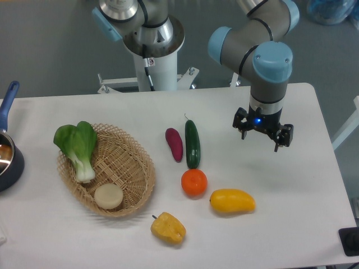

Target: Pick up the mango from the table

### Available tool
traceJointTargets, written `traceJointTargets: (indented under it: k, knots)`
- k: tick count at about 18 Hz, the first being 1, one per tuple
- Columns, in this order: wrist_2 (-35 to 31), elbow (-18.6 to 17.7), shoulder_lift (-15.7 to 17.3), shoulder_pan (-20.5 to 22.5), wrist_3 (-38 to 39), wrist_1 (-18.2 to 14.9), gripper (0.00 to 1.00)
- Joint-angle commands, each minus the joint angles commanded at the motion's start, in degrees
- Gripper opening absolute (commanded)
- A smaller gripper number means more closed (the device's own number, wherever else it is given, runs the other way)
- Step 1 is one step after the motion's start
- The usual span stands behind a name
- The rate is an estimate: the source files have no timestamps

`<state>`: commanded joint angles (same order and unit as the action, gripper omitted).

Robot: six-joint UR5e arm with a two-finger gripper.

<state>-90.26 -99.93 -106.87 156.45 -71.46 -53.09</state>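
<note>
fixed cam: gripper (260, 143) hangs over the table (303, 185), fingers apart, holding nothing. mango (232, 201) lies near front edge, just right of the orange (194, 182). step looks like approach; next needs moving forward-left & down over mango.

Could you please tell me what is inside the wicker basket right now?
The wicker basket holds a green bok choy, leaves overhanging its left rim, and a pale round disc near the front. Whatever lies beneath them is covered.
</note>
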Motion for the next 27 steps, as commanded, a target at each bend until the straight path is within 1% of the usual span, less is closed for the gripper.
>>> traceJointTargets:
  k: [7, 9, 10, 11, 12, 13, 15, 19, 22, 24, 27]
  knots:
    - [0.44, 0.09, -0.26, -0.17, 0.09, 0.35, 1.00]
    - [0.53, -0.52, -1.05, -0.70, 0.00, 2.54, 1.00]
    - [0.53, -0.96, -1.49, -1.23, -0.09, 4.20, 1.00]
    - [0.53, -1.23, -2.54, -2.01, 0.17, 5.96, 1.00]
    - [0.44, -1.14, -3.42, -2.54, -0.09, 6.85, 1.00]
    - [0.53, -0.62, -4.04, -2.81, -0.44, 6.86, 1.00]
    - [0.44, 1.14, -5.97, -4.65, -3.15, 7.03, 1.00]
    - [0.53, 2.55, -7.99, -7.64, -5.36, 7.12, 1.00]
    - [0.44, 4.91, -10.71, -8.00, -11.41, 7.38, 1.00]
    - [0.35, 6.06, -12.21, -8.09, -11.51, 7.29, 1.00]
    - [0.35, 6.85, -13.35, -8.09, -12.91, 7.38, 1.00]
